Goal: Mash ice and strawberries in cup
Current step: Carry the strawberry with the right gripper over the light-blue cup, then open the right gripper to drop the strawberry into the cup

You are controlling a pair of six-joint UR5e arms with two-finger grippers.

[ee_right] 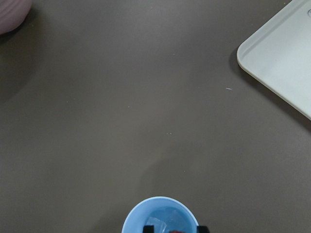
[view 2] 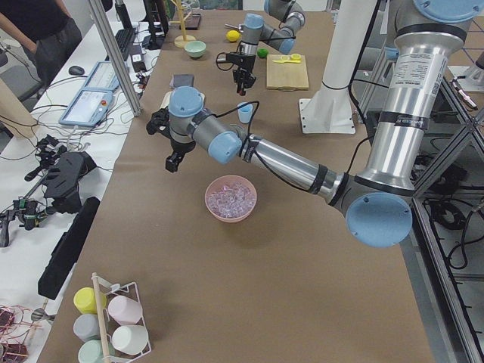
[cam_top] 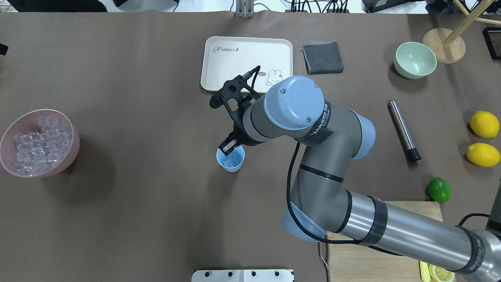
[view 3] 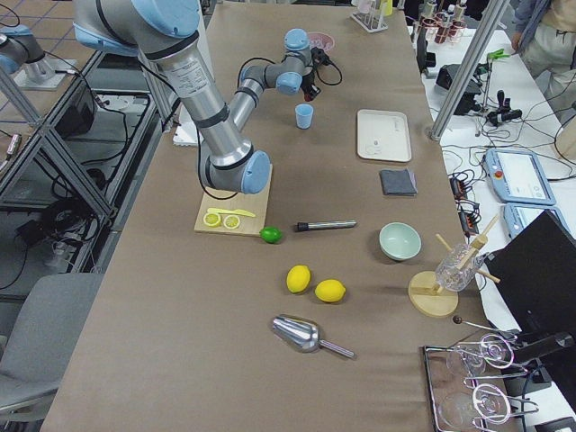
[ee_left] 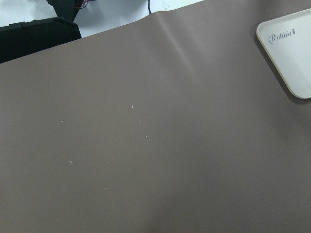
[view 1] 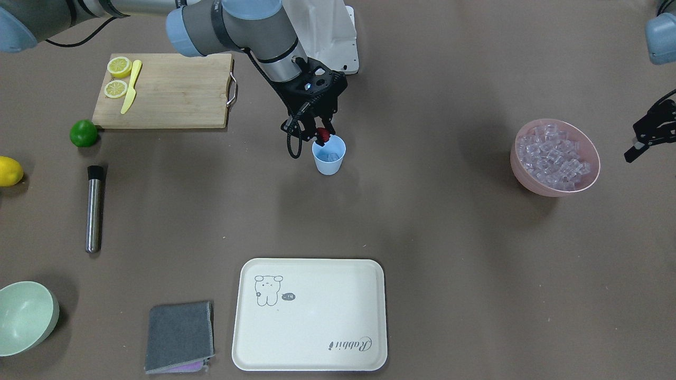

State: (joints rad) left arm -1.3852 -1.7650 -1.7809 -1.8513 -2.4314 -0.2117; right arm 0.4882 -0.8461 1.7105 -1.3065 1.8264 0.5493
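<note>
two ur5e arms by the white pedestal (view 1: 330, 31): the right arm (cam_top: 313, 164) shows matte grey joints, brushed silver tubes and pale blue round caps studded with small screws. black straps with white lettering bind a black cable along it. its black, skeletal right hand (view 1: 322, 138) carries a small blue light. the left arm (view 2: 287, 162) matches, with a black left hand (view 2: 172, 160).

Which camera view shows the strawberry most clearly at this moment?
The exterior front-facing view: the strawberry shows red between the fingers of the right gripper, at the rim of the cup. Overhead, the gripper hides it. The right wrist view shows at most a sliver. In the side views it is too small.
</note>
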